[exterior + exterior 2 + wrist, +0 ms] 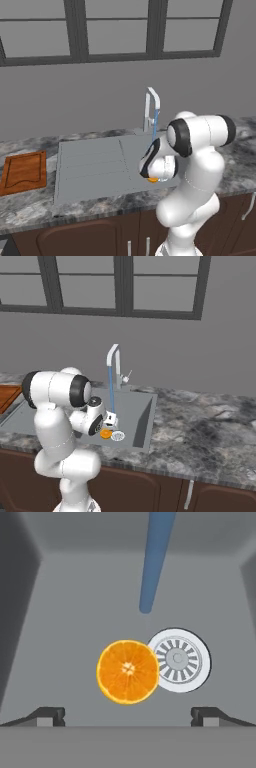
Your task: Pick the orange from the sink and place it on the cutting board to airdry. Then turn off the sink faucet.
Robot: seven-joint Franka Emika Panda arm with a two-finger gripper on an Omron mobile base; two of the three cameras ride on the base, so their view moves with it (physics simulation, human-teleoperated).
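The orange (128, 672) lies cut face up on the floor of the sink (65, 637), touching the left rim of the silver drain (179, 660). My gripper (128, 717) hangs open just above the orange, one fingertip (47, 716) on each side and nothing between them. From the right base view the orange (105, 433) sits just under my hand, inside the basin (142, 416). Blue water (155, 562) runs from the sink faucet (115, 363) onto the basin floor behind the fruit. The cutting board (24, 171) lies on the counter, left of the ribbed drainboard (90, 165).
The faucet's small side lever (126, 377) sticks out to the right of its stem. Marbled countertop (210, 431) stretches right of the sink. A grey wall with windows rises behind. My own arm (200, 150) stands in front of the basin's right part.
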